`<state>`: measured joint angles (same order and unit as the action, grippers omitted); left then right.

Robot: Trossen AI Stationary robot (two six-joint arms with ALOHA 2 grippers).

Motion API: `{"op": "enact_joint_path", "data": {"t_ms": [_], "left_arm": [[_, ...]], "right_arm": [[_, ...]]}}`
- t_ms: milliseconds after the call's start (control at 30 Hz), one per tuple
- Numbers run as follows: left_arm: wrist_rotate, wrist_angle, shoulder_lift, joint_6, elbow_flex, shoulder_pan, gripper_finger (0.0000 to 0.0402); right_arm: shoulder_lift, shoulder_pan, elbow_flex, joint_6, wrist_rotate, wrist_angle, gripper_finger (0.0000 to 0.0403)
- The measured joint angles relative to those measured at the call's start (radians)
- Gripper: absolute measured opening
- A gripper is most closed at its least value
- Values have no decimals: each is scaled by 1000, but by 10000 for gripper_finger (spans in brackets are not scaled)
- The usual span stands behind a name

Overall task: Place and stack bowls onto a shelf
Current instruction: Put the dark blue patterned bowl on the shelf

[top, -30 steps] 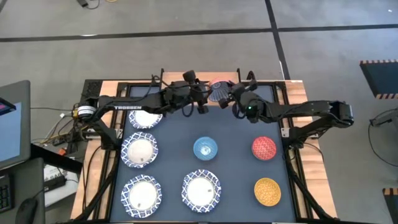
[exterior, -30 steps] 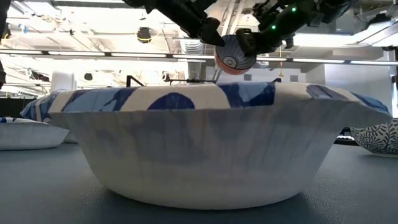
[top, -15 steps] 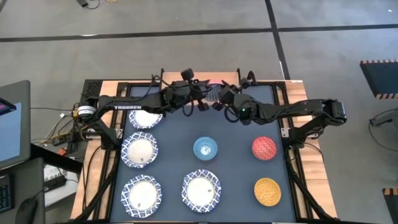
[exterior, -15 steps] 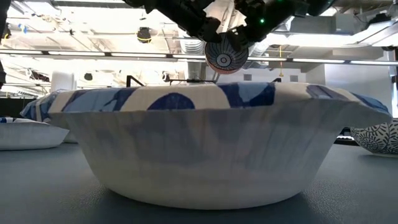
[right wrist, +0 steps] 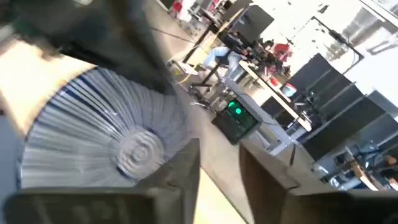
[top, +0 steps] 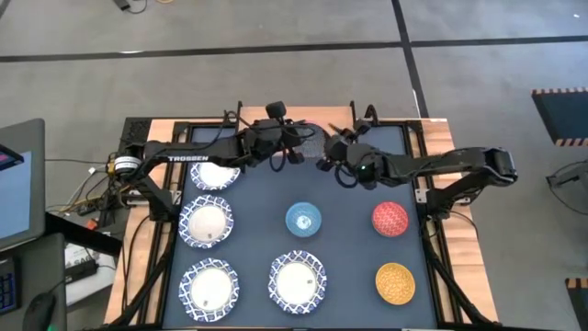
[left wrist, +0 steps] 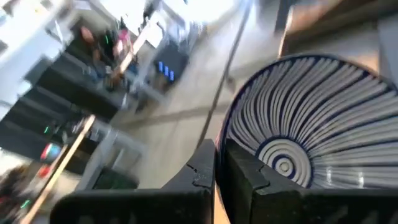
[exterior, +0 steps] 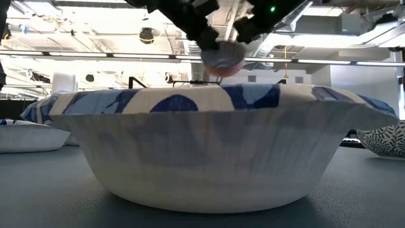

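Observation:
A grey-blue striped bowl (exterior: 221,59) hangs in the air over the table's far middle, between my two grippers. My left gripper (left wrist: 216,169) is shut on it, reaching in from the table's left (top: 299,154). My right gripper (right wrist: 219,167) stands open just right of the bowl (right wrist: 106,140), with its fingers apart and bare floor showing between them. In the high view the arms hide most of the bowl. A light wooden board (left wrist: 348,28) shows behind it. My left gripper pinches the bowl's rim (left wrist: 229,144) between its two fingers, coming roughly level from the table's left. The bowl is lifted clear and tilted, its striped inside and ringed centre (left wrist: 283,163) turned toward the wrist camera. My right gripper: I cannot tell whether a finger (right wrist: 183,165) touches the bowl beside it.
On the dark table stand three wide white bowls with blue rims (top: 206,222) (top: 209,285) (top: 297,280), and another (top: 213,175) partly under the left arm. There are also a light blue bowl (top: 303,220), a red one (top: 390,219) and a yellow one (top: 395,282). One white bowl (exterior: 209,145) fills the low view.
My right gripper carried the grey-blue bowl toward the table's left, up to my left gripper. The left gripper shut on the bowl's rim. The right gripper then opened and rose a little. The bowl has turned about and sits slightly lower.

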<state>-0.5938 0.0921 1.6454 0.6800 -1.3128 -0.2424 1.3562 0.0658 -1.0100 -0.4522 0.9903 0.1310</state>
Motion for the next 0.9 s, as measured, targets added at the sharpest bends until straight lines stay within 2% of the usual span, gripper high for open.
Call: {"op": "enact_joint_path", "data": {"t_ms": [100, 167, 233, 300, 433, 567, 700, 900], "left_arm": [[-13, -21, -4, 23, 3, -9, 0], [-8, -43, -14, 10, 3, -19, 0], [42, -57, -32, -42, 1, -33, 0], [92, -64, -41, -101, 1, -48, 0], [204, -62, -51, -190, 1, -67, 0], [219, -80, -51, -196, 0, -69, 0], [223, -93, -51, -187, 0, -69, 0], [233, -96, -50, -191, 0, -66, 0]], "right_arm": [[-55, 4, -27, 21, -175, -134, 195], [-87, 2, -28, -8, -352, -241, 219], [-98, 11, -27, -62, -515, -306, 230], [-88, 21, -28, -168, -601, -326, 232], [-21, 17, -27, -385, -574, -326, 224], [45, 11, -29, -515, -500, -280, 218], [105, 31, -28, -576, -428, -254, 217], [138, 55, -69, -566, -420, -317, 204]]}}
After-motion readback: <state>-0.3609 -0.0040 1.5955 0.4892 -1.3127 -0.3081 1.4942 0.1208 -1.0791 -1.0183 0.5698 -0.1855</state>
